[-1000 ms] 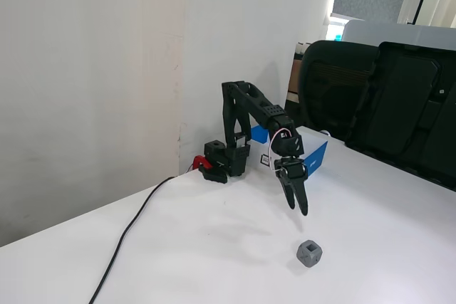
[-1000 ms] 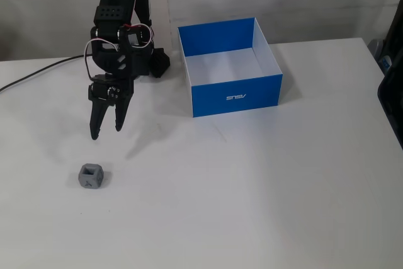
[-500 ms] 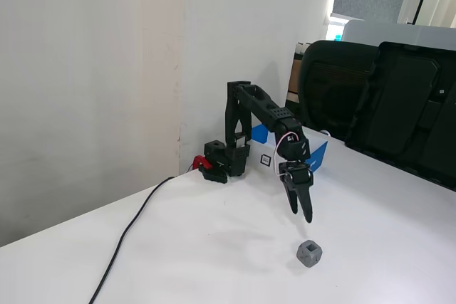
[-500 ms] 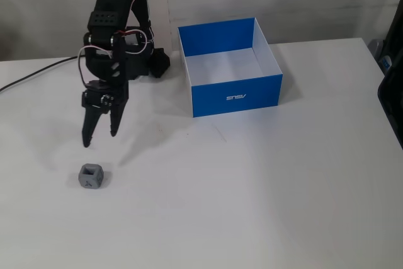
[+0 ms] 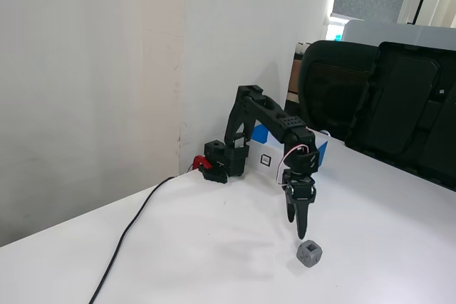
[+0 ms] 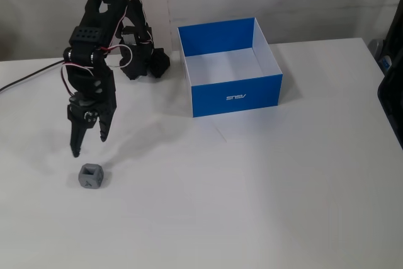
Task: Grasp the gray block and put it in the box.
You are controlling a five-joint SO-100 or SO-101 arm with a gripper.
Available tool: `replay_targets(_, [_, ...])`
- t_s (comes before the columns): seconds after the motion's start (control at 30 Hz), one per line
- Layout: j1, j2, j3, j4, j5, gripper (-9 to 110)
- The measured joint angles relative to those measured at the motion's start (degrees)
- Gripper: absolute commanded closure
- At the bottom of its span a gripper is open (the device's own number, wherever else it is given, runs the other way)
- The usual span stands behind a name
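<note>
On the table (image 6: pixel 283 206): everything stands on its white top
Box (image 6: pixel 236 96): blue walls, pale floor; it sits right of the arm in a fixed view, well apart from the block; nothing lies inside
Arm (image 6: pixel 101 42): black, bent forward and down
Gripper (image 6: pixel 88 145): points down, just above the block; fingers open, grasping nothing
Block (image 6: pixel 92 177): gray; on the table, free, under the fingertips (image 5: pixel 301 233)
</note>
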Motion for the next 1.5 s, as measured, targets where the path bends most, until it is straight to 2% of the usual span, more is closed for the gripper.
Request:
replay_targets(0.13, [0.4, 0.0, -1.1, 0.7, 0.0, 52])
replay_targets(0.47, [0.4, 0.0, -1.8, 2.7, 0.0, 53])
replay_targets(1.5, [1.3, -27.7, -37.6, 19.0, -0.1, 49])
